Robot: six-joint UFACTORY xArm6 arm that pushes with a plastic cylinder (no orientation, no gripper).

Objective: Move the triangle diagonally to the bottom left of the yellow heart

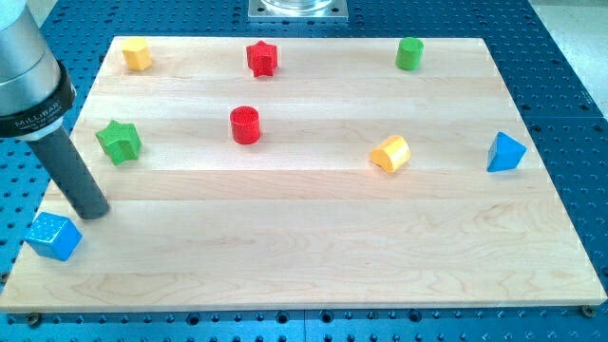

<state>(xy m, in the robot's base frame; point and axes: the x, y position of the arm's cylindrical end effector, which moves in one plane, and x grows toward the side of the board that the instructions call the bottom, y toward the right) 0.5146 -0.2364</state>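
Note:
The blue triangle (504, 152) lies near the board's right edge, to the right of the yellow heart (390, 153) and level with it. My tip (93, 212) rests on the board at the view's far left, just above and right of the blue cube (52, 236) and below the green star (119, 142). It is far from both the triangle and the heart.
A red cylinder (245, 124) stands left of centre. Along the top edge are a yellow block (138, 54), a red star (261, 58) and a green block (409, 53). The wooden board (313, 266) sits on a blue perforated table.

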